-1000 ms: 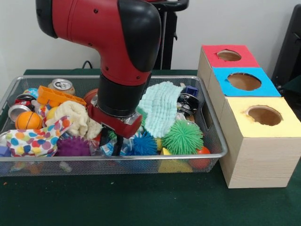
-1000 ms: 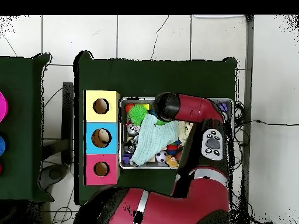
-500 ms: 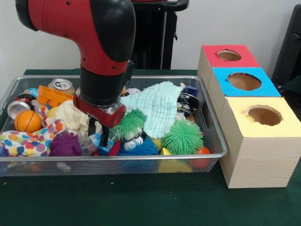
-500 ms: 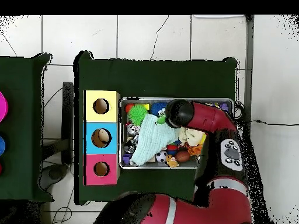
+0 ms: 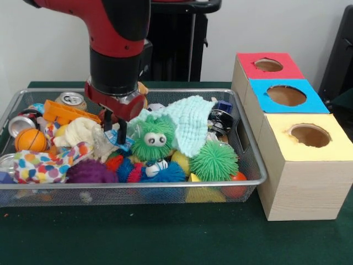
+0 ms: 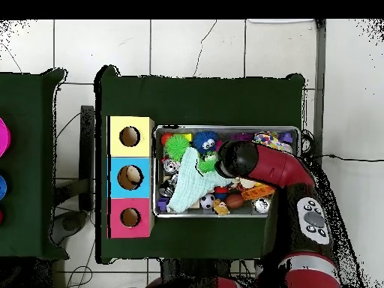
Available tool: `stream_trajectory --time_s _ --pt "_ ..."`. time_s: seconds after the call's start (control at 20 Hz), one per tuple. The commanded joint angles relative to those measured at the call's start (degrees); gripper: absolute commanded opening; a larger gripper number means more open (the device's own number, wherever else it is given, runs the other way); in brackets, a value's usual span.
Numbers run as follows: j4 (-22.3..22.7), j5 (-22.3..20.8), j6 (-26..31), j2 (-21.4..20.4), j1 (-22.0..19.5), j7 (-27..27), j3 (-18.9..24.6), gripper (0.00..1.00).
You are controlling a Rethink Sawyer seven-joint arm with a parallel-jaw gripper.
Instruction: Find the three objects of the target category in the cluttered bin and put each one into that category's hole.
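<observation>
My gripper [image 5: 114,129] hangs open just above the clutter at the left middle of the wire mesh bin [image 5: 138,186], a clear plastic bag with a blue label between its dark fingers [image 5: 122,132]. Right beside it lies a green furry toy with two eyes [image 5: 153,140], partly on a mint cloth [image 5: 190,121]. A green spiky ball [image 5: 214,160], a blue spiky ball [image 5: 165,172] and a purple spiky ball [image 5: 87,171] lie along the front. In the overhead view the arm's end [image 6: 237,156] covers the gripper; the green spiky ball [image 6: 178,144] and mint cloth [image 6: 189,181] show.
A wooden box right of the bin has a red hole [image 5: 268,65], a blue hole [image 5: 286,95] and a yellow hole [image 5: 310,135]. The bin also holds a cream cloth [image 5: 83,131], a polka-dot cloth [image 5: 44,165], an orange ball [image 5: 30,140], cans [image 5: 71,100] and an orange block [image 5: 66,112].
The gripper has moved left and risen out of the clutter. The green furry toy with eyes has come into full view beside it, and the mint cloth has shifted.
</observation>
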Motion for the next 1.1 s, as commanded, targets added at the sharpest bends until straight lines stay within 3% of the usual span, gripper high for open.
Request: stream_trajectory --time_s 0.05,0.45,1.1 --pt "6.7 -2.6 7.3 -2.8 0.1 -4.4 5.0 0.0" --pt "5.5 -1.5 7.9 -3.0 2.6 -1.6 5.0 0.0" --pt "10.2 3.4 7.5 -7.7 7.5 4.1 6.8 0.0"
